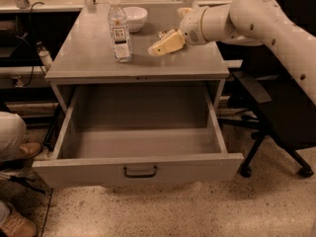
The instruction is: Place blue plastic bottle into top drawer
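The blue plastic bottle (119, 31), clear with a white cap and a white label, stands upright on the cabinet top (89, 63), left of centre. The top drawer (138, 168) is pulled wide open below it, with nothing inside, and has a dark handle (140, 171) on its front panel. My gripper (162, 45), cream-coloured on a white arm (256, 14), hovers over the cabinet top just right of the bottle, a short gap away and pointing at it. It holds nothing that I can see.
A white bowl (135, 18) sits behind the bottle. A crushed can (161, 33) is mostly hidden behind the gripper. A black office chair (276, 117) stands at the right. A person's leg (10, 135) and shoes (17, 225) are at the left.
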Controlling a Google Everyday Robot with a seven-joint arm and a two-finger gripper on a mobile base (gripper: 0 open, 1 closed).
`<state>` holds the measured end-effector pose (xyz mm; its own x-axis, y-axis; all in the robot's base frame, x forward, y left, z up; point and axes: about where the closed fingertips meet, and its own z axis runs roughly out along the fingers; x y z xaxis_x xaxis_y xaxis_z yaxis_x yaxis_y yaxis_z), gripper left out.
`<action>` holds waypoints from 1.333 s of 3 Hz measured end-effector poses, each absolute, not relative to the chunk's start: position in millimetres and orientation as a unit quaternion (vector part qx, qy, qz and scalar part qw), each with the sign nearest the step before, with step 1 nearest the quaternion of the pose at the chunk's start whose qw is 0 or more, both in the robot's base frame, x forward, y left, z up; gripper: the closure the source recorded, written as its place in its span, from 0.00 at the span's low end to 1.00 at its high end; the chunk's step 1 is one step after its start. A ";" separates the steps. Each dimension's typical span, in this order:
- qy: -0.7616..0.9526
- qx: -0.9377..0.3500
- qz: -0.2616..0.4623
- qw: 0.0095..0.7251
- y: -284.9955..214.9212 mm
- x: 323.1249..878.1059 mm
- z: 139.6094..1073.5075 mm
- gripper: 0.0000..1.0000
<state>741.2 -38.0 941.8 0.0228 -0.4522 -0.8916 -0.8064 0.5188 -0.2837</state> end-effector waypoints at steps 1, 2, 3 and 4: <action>0.655 -0.478 0.174 0.559 1.1 768.5 946.1 0.00; 0.637 -0.497 0.186 0.560 31.6 782.0 951.1 0.00; 0.628 -0.511 0.197 0.553 55.5 787.5 955.5 0.00; 0.625 -0.519 0.208 0.545 74.3 792.0 956.7 0.00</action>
<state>792.0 74.3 956.7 0.1332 -0.4223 -0.8966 -0.8755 0.3738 -0.3061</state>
